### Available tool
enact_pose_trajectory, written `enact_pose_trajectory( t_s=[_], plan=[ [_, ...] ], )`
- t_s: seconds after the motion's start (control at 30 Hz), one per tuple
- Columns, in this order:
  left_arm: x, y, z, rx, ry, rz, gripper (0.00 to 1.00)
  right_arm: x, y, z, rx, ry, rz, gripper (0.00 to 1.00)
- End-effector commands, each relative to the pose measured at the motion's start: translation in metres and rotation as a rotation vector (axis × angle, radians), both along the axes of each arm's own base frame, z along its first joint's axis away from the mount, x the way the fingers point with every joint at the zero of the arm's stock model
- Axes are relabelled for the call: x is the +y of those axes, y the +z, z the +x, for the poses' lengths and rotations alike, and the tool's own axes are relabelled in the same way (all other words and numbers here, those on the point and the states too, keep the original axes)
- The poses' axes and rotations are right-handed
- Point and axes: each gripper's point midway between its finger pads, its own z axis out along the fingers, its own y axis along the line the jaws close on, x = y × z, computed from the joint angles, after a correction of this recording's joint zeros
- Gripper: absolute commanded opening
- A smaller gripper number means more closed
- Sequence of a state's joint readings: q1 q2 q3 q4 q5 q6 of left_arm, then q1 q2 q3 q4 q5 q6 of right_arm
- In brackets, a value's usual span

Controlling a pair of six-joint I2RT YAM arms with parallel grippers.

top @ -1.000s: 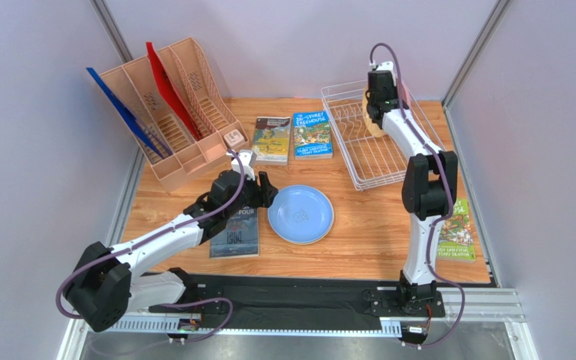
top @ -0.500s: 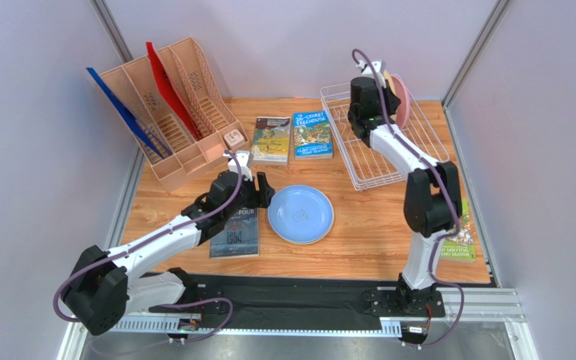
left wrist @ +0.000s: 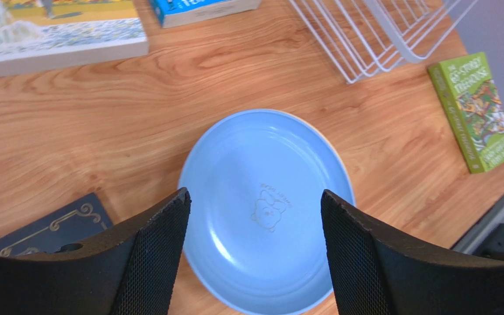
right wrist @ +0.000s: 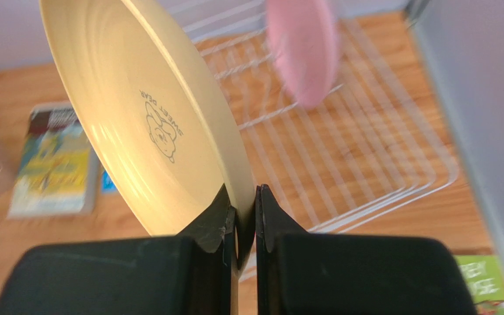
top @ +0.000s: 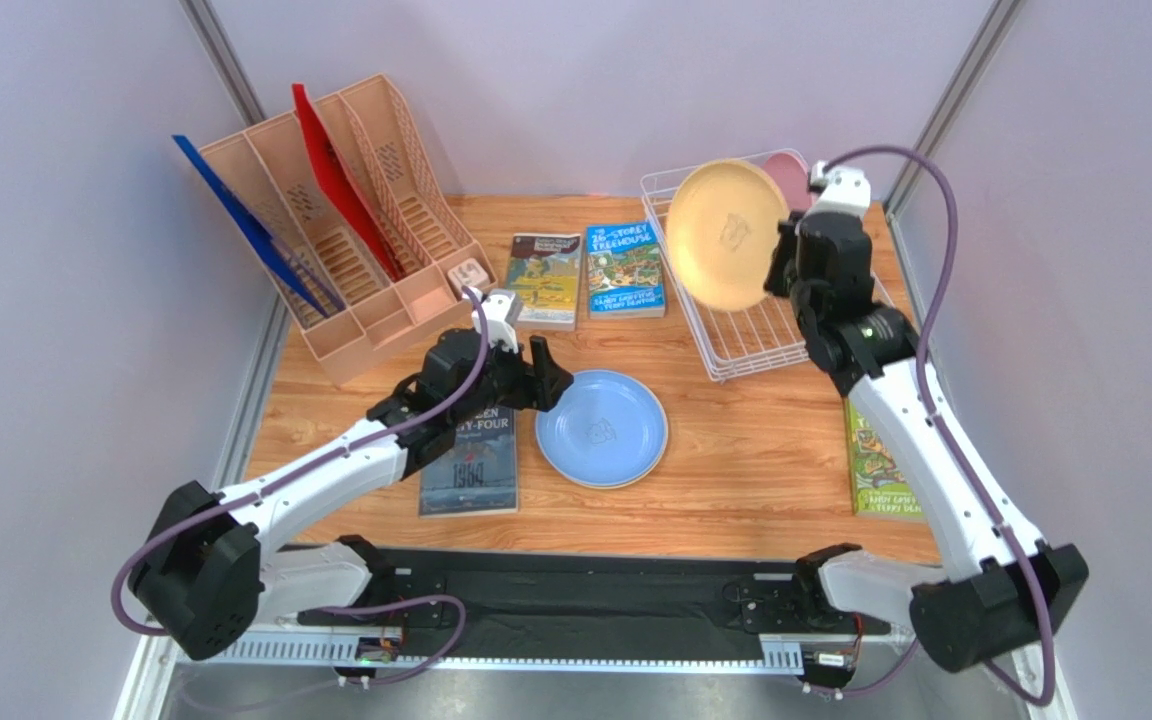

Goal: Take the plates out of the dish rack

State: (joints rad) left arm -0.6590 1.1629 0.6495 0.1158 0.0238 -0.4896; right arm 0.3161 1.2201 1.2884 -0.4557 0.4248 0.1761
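Right gripper (right wrist: 240,197) pinches yellow plate (right wrist: 143,118) rim above dish rack (right wrist: 366,151); swing clear of the blurred, seemingly racked pink plate (right wrist: 300,46); left gripper (left wrist: 254,200) wide

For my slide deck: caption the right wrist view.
Right pincer holds yellow plate by its rim over the dish rack, pink plate behind.

Wooden table (top: 755,483): books (top: 626,270), blue plate (top: 602,429), rack (top: 734,339)

Yellow plate (right wrist: 149,125) and blue plate (left wrist: 261,216) each bear a small line-drawn centre mark; pink plate (right wrist: 304,46), white dish rack (top: 748,323).
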Motion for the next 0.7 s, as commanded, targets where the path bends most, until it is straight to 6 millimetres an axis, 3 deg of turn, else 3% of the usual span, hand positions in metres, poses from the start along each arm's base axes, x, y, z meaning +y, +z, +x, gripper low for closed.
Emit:
enact_pose_trajectory(
  t_s=[0.0, 0.2, 0.53, 0.63, 0.67],
  plan=[
    [-0.030, 0.035, 0.003, -0.043, -0.102, -0.121, 0.79, 0.083, -0.053, -0.052, 0.180, 0.371, 0.343, 0.00],
    [-0.045, 0.045, 0.004, -0.038, -0.134, -0.196, 0.79, 0.112, -0.075, -0.096, 0.226, 0.515, 0.550, 0.00],
    [-0.051, 0.046, 0.000, -0.039, -0.151, -0.277, 0.76, 0.132, -0.089, -0.116, 0.276, 0.615, 0.669, 0.00],
    [-0.051, 0.048, -0.002, -0.045, -0.155, -0.286, 0.51, 0.134, -0.092, -0.118, 0.288, 0.629, 0.682, 0.01],
    [-0.050, 0.047, -0.001, -0.046, -0.149, -0.283, 0.22, 0.136, -0.094, -0.120, 0.298, 0.639, 0.689, 0.01]
  ],
)
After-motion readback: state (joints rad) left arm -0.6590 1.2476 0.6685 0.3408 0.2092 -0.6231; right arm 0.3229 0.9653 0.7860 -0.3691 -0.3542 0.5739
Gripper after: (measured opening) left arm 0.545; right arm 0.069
